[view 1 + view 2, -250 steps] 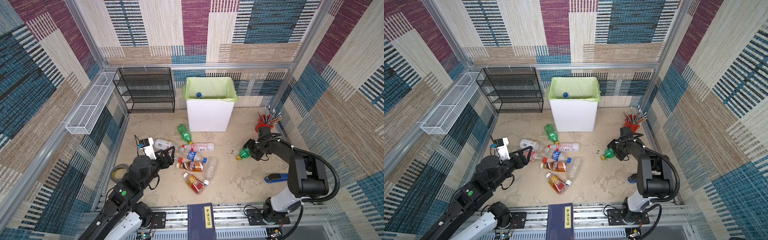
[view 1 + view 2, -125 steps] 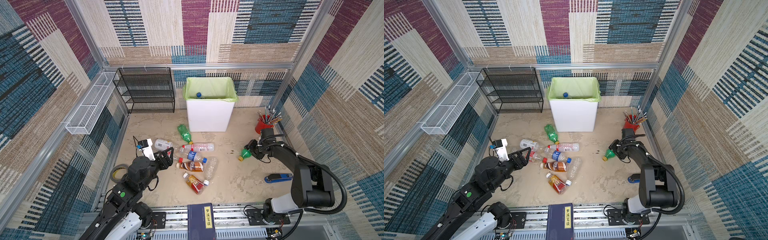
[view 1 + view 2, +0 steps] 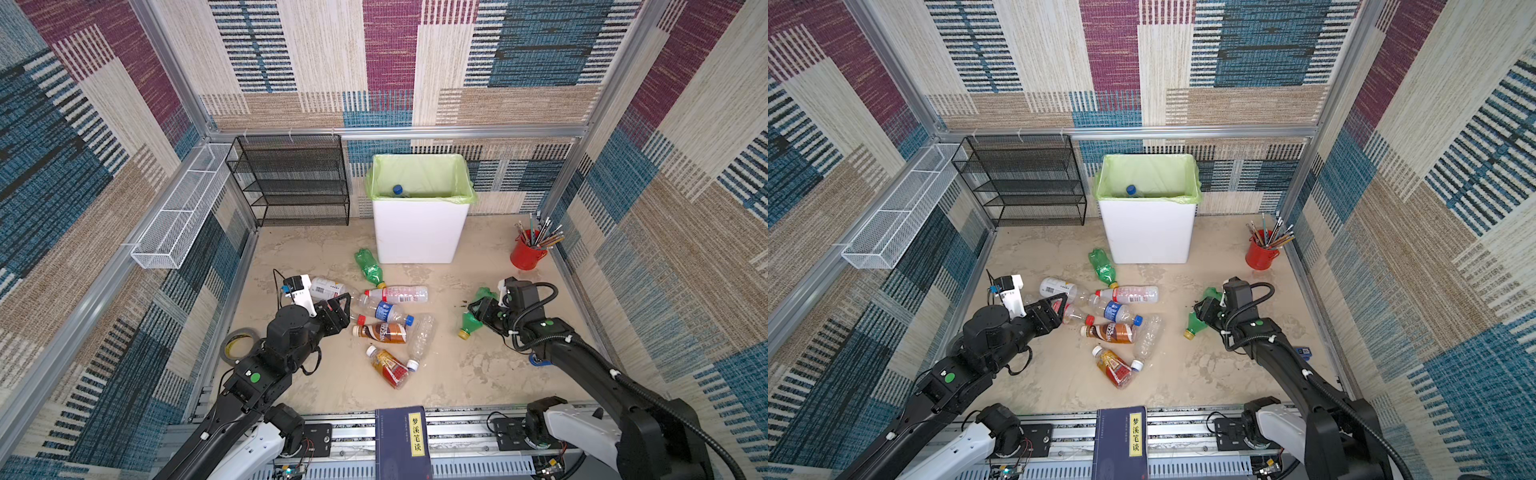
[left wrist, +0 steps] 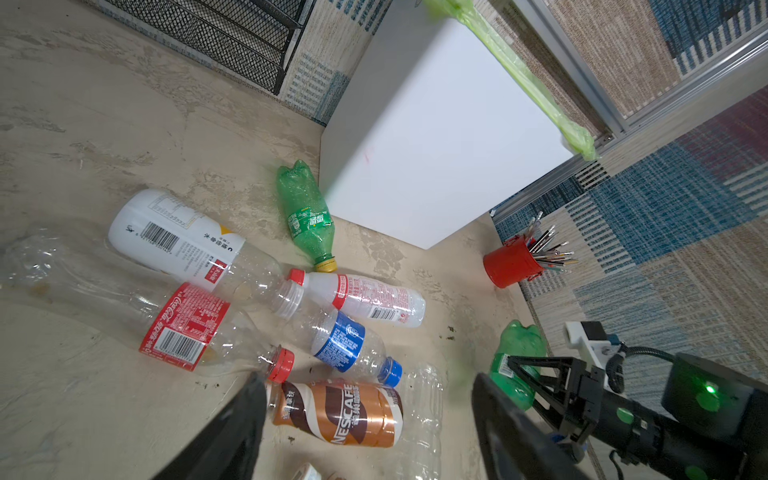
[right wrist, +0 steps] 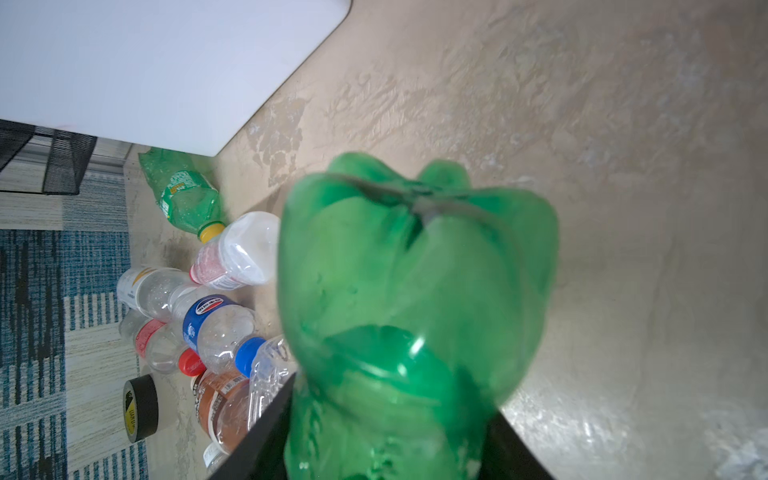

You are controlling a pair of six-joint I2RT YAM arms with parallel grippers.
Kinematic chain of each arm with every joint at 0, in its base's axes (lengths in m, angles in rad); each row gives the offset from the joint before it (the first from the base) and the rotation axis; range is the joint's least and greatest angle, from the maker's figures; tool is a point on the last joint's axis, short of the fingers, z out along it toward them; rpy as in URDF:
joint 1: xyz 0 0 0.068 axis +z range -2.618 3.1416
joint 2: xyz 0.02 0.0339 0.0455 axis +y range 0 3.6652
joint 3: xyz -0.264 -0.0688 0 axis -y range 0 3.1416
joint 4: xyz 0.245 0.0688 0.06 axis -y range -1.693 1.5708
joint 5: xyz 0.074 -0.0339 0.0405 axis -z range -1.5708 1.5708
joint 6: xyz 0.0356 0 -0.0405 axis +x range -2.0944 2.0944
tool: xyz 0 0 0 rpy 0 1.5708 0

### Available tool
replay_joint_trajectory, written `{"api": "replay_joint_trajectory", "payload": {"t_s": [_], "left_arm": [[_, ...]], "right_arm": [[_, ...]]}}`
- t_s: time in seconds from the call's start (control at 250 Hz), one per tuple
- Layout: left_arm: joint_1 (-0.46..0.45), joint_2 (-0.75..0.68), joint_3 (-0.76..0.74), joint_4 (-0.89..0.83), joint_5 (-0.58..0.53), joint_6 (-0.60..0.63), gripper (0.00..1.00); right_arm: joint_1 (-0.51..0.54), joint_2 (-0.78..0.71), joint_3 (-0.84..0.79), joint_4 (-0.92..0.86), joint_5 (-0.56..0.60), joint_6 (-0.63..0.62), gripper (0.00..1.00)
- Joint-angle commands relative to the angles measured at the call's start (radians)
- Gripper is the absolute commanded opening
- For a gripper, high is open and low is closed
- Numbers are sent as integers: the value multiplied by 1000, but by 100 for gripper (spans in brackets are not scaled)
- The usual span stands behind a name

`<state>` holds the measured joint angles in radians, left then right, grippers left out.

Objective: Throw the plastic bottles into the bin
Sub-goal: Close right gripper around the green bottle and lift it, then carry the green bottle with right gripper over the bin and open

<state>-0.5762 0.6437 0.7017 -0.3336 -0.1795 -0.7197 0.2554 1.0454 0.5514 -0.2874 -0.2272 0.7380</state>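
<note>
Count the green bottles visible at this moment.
2. The floor green bottle lies just in front of the bin. The held green bottle is clamped in the right gripper, right of the bottle pile. More may be hidden inside the bin.

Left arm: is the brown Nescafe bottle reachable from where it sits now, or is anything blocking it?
Likely yes. The left gripper hangs open right beside the Nescafe bottle, and nothing lies over it.
</note>
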Motion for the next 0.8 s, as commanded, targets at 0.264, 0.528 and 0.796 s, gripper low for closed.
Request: {"api": "replay_joint_trajectory", "payload": {"t_s": [0.264, 0.528, 0.796], "left_arm": [[3, 20, -2, 46, 37, -14, 78], [3, 54, -4, 76, 58, -27, 77], [3, 68, 7, 80, 66, -21, 77]], "right_arm": [[76, -325, -174, 116, 103, 78, 50], [76, -479, -151, 130, 152, 43, 50], [77, -511, 11, 100, 225, -16, 50]]}}
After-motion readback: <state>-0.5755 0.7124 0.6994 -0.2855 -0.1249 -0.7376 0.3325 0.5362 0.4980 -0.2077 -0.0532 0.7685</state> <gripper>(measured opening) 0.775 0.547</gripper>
